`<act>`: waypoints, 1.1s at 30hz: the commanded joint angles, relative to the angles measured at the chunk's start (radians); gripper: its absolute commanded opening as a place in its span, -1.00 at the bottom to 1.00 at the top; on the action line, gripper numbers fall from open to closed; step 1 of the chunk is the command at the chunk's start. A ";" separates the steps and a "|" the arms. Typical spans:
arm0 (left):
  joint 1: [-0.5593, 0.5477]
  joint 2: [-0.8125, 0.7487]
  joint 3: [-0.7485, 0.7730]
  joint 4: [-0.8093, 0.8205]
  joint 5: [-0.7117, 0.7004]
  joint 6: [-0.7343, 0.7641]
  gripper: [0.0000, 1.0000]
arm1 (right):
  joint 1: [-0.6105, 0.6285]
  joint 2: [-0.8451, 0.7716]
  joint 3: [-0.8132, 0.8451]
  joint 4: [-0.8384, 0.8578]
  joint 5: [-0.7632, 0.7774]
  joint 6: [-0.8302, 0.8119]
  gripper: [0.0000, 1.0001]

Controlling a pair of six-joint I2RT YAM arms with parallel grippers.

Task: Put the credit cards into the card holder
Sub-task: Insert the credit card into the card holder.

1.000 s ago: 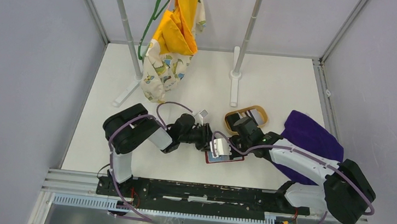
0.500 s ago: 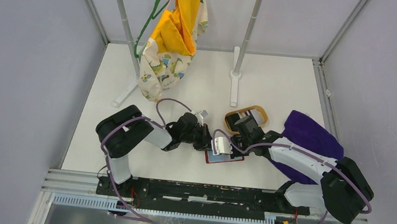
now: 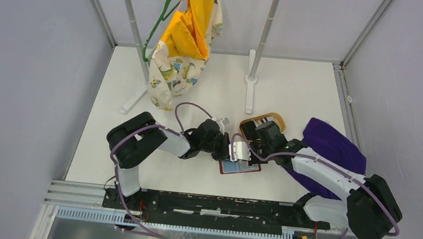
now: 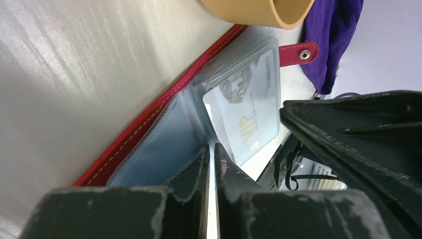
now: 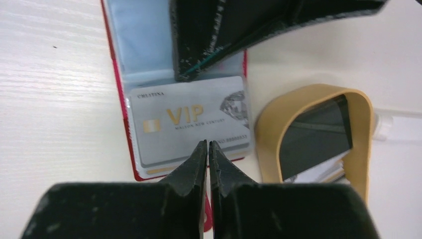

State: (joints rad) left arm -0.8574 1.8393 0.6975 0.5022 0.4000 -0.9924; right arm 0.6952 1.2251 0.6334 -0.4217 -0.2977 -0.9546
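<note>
The left gripper pinched shut on the open card holder, likely steadying its sleeve, while the closed right gripper pressed the credit card inward.

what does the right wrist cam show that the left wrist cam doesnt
Only the right wrist view: the VIP card seen squarely, with its chip and name line readable, and the inside of the tan oval tray, where a black card lies over something pale.

Only the left wrist view: the card holder shown with its snap tab and metal stud in plain view, and the purple cloth beyond it.

Both: the open red holder with clear sleeves, the pale VIP card in it, and the tray's rim beside it.
</note>
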 commanded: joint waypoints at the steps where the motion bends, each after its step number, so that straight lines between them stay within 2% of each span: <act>1: -0.008 0.006 0.046 -0.020 -0.014 0.058 -0.73 | -0.051 -0.062 0.022 0.008 0.000 0.010 -0.80; 6: -0.009 -0.052 0.009 -0.019 -0.055 0.068 -0.64 | -0.115 -0.074 -0.016 0.008 0.052 0.007 -0.74; 10: -0.012 -0.190 -0.049 -0.021 -0.098 0.099 -0.53 | -0.134 -0.034 -0.021 -0.017 0.055 0.001 -0.74; 14: -0.031 -0.355 -0.111 -0.047 -0.172 0.160 -0.34 | -0.134 0.016 -0.014 -0.039 0.053 -0.007 -0.74; 19: -0.044 -0.609 -0.224 -0.153 -0.346 0.219 0.00 | -0.134 0.076 -0.011 -0.058 0.016 -0.011 -0.74; 23: -0.045 -0.793 -0.352 -0.199 -0.436 0.195 0.50 | -0.134 0.143 0.003 -0.083 -0.016 -0.014 -0.73; 26: -0.045 -0.827 -0.432 -0.142 -0.406 0.131 0.65 | -0.133 0.177 0.011 -0.096 -0.041 -0.015 -0.73; 30: -0.044 -0.787 -0.517 -0.003 -0.338 0.038 0.65 | -0.133 0.198 0.017 -0.106 -0.067 -0.012 -0.73; 33: -0.043 -0.730 -0.513 0.019 -0.336 0.011 0.65 | -0.132 0.207 0.019 -0.108 -0.078 -0.011 -0.73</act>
State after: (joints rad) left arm -0.9009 1.0561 0.1829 0.3969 0.0467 -0.9009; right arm 0.5533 1.3808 0.6682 -0.5179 -0.2932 -0.9657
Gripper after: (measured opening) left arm 0.823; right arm 0.134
